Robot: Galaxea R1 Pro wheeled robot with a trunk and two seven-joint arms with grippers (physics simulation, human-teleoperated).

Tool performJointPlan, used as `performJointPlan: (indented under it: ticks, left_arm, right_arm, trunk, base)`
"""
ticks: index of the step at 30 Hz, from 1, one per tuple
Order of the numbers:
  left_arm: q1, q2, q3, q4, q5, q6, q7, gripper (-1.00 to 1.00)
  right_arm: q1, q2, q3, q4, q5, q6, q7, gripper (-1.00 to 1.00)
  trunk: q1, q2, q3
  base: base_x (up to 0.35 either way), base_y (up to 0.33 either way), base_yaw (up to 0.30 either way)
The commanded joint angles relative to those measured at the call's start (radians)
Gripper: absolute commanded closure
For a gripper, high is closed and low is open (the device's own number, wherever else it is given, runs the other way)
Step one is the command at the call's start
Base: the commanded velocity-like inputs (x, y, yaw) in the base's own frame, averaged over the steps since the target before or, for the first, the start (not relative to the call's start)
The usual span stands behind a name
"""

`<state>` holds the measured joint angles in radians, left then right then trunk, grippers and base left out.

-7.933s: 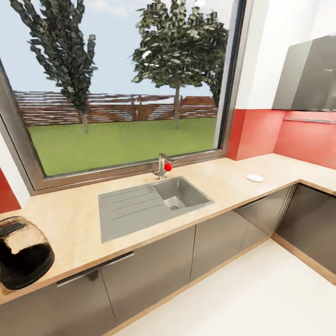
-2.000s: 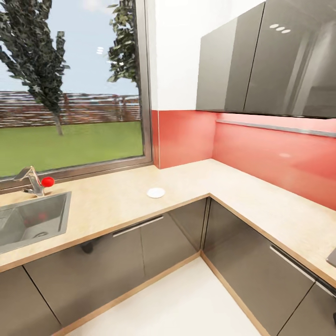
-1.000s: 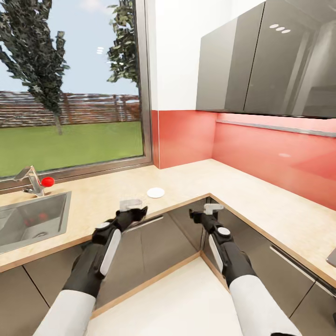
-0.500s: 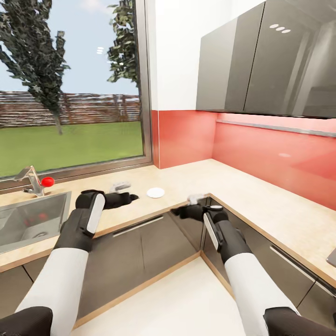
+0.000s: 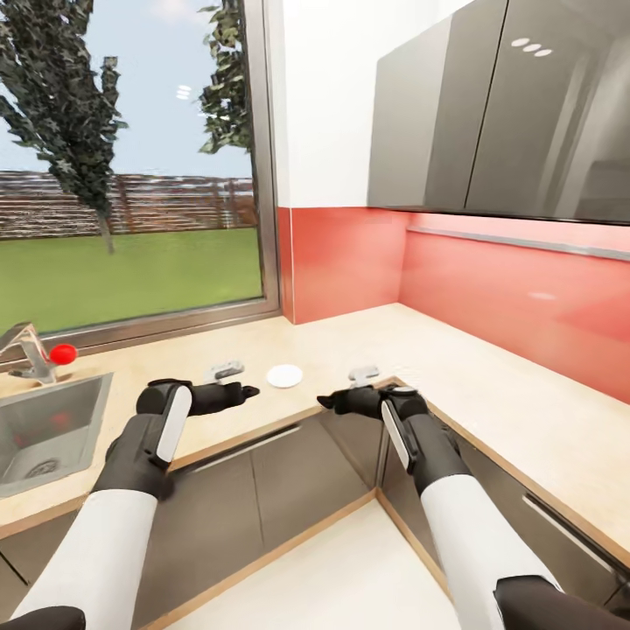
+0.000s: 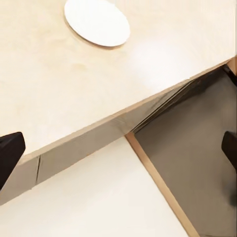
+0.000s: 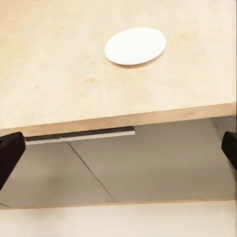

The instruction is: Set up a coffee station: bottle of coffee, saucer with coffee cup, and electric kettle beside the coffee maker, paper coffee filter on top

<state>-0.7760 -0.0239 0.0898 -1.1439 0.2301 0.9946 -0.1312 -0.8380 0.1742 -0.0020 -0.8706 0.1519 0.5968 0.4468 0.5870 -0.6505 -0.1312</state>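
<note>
A flat white round disc, the saucer (image 5: 284,375) by its look, lies on the beige countertop (image 5: 219,354) near the inner corner. It also appears as the saucer (image 6: 97,21) in the left wrist view and as the saucer (image 7: 135,45) in the right wrist view. My left gripper (image 5: 243,391) hovers over the counter's front edge, just left of the saucer, open and empty. My right gripper (image 5: 327,402) hangs at the counter edge right of the saucer, pointing toward it, also open. Wide-set fingertips (image 6: 10,157) and fingertips (image 7: 10,152) frame each wrist view.
A steel sink (image 5: 44,429) with a red-knobbed faucet (image 5: 59,353) sits at the left under the window. The counter turns a corner and runs along the red backsplash (image 5: 516,297) on the right. Dark upper cabinets (image 5: 490,114) hang above, base cabinets (image 5: 262,472) stand below.
Both arms rose into view and swung to level, grippers facing each other either side of the saucer. The camera has shifted, so the sink and saucer sit further left in the picture.
</note>
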Motion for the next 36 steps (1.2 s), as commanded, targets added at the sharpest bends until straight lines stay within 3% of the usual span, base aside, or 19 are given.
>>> performJointPlan:
  ticks: [1,14,17,23,36]
  left_arm:
    - [-0.001,-0.002,0.002,-0.001,-0.005,0.005,-0.010,-1.00]
    - [0.021,-0.001,0.003,-0.001,-0.007,0.006,-0.015,-1.00]
    - [0.025,-0.001,0.002,0.000,-0.010,0.006,-0.015,-1.00]
    - [0.047,-0.001,0.001,0.005,-0.007,0.003,-0.015,-1.00]
    - [0.047,-0.007,-0.007,0.010,-0.006,0.003,-0.015,-1.00]
  right_arm:
    - [0.000,0.000,-0.001,0.001,0.011,0.003,0.007,-1.00]
    - [0.000,0.000,0.000,0.040,0.009,0.003,0.008,-1.00]
    - [0.000,0.000,0.001,0.042,0.009,0.003,0.010,-1.00]
    - [0.000,0.000,0.001,0.066,0.011,0.003,0.077,-1.00]
    - [0.000,0.000,0.000,0.078,0.011,0.003,0.085,-1.00]
  trunk:
    - [0.001,-0.001,-0.002]
    - [0.001,-0.001,-0.002]
    - [0.001,-0.001,-0.002]
    - [0.001,-0.001,-0.003]
    - [0.001,-0.001,-0.010]
  base:
    - [0.336,-0.140,0.000]
    - [0.338,-0.071,0.000]
    - [0.337,0.127,0.000]
    - [0.314,0.191,0.025]
    - [0.324,0.020,0.066]
